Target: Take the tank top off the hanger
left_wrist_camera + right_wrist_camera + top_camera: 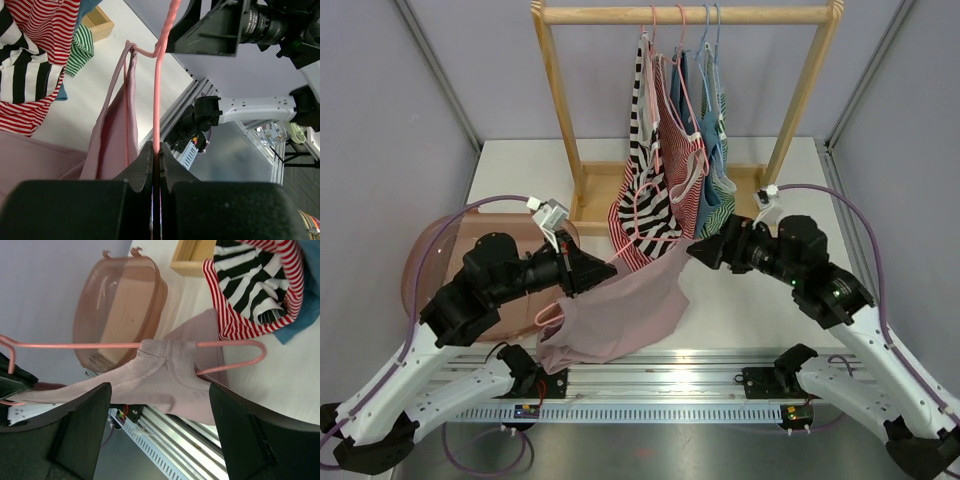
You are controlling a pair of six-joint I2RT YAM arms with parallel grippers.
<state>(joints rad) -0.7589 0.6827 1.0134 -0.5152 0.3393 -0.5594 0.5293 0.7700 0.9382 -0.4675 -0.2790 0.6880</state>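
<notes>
The table carries a wooden rack along its far edge, hung with striped tops. A brown translucent tub sits at its left edge.

The pink tank top hangs above the middle of the near edge, between the two arms. Most of its cloth sags toward the rail in front of the arm bases.

It is still on its hanger, a thin pink wire whose long axis runs across the table from one arm to the other, roughly along the near edge. One shoulder of the cloth is draped over that wire.

The left tool has its fingers pressed together on the wire near its middle, holding the hanger up.

The right tool stands spread, a finger on either side of the draped shoulder and, as far as I can tell, touching neither cloth nor wire. The shoulder lies straight ahead of it, so the right arm is the nearer one for taking the cloth. I judge that drawing it off means pulling along the wire toward the looped right end, away from the left tool.
</notes>
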